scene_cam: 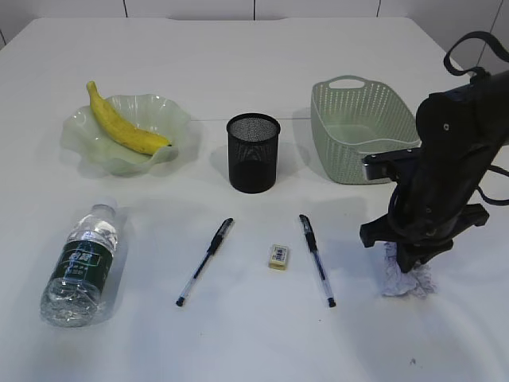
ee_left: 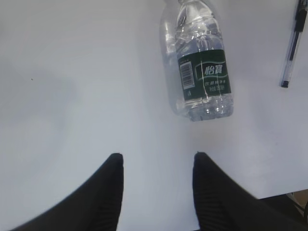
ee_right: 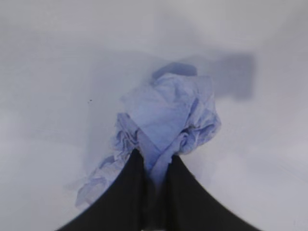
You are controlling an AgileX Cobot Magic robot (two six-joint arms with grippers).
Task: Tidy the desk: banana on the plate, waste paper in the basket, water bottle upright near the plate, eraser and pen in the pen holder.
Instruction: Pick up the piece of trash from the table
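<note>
A: White desk, plain white wall behind. Right gripper has its jaws pinched on the waste paper, wad sitting on the tabletop in front of the basket.

B: Left side?

A: Left gripper spread, empty, hovering just short of the water bottle, which lies on its side. Banana is on the plate.

B: Rest?

A: Two pens and the eraser lie flat in front of the pen holder.

B: Risks?

A: Grip looks to be on the bunched middle. My guess: wad could tear or slip free on the lift, or drop short of the basket rim.
</note>
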